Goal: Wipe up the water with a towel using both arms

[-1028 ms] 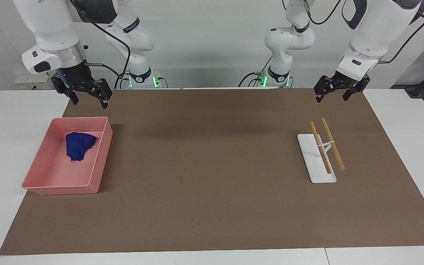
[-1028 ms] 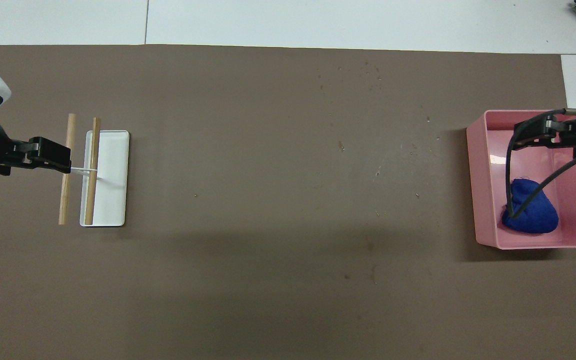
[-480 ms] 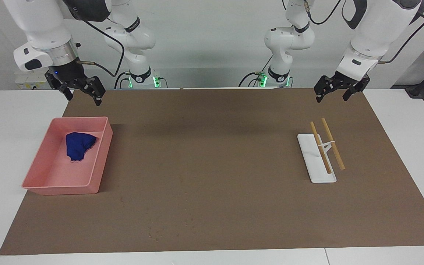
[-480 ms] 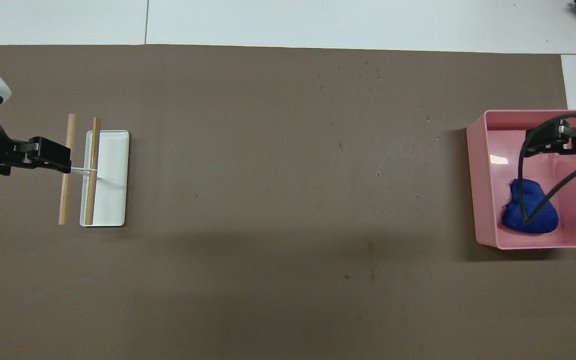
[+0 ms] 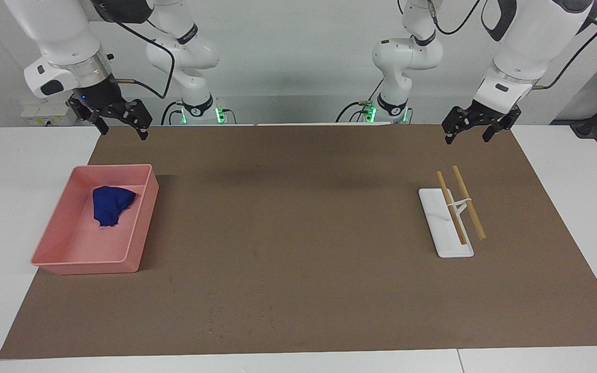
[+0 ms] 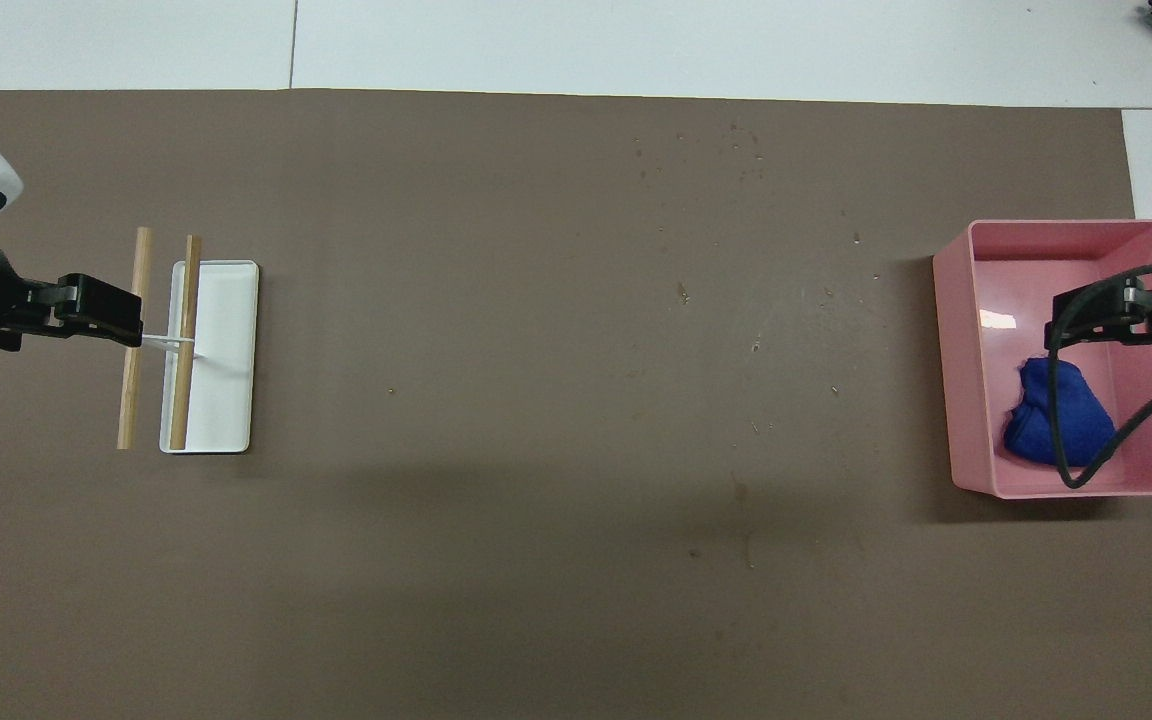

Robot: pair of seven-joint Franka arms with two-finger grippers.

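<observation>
The royal-blue towel [image 5: 112,203] lies crumpled in the pink tray [image 5: 140,228], in the half nearer to the robots; it also shows in the overhead view [image 6: 1041,425]. My right gripper [image 5: 121,129] hangs open and empty, high over the tray's robot-side end, well clear of the towel. In the overhead view the right gripper [image 6: 1121,318] and its black cable cross the pink tray [image 6: 958,350]. My left gripper [image 5: 467,137] is open and empty, waiting in the air over the mat near the rack; it also shows in the overhead view [image 6: 101,312].
A white rack [image 5: 441,228] carrying two wooden sticks [image 5: 469,203] stands at the left arm's end of the brown mat [image 5: 298,233]. Small specks [image 5: 218,322] dot the mat farther from the robots, and show in the overhead view [image 6: 731,150].
My right gripper has drawn back toward the robots over the tray, its cable swinging with it. The towel and my left arm have not moved.
</observation>
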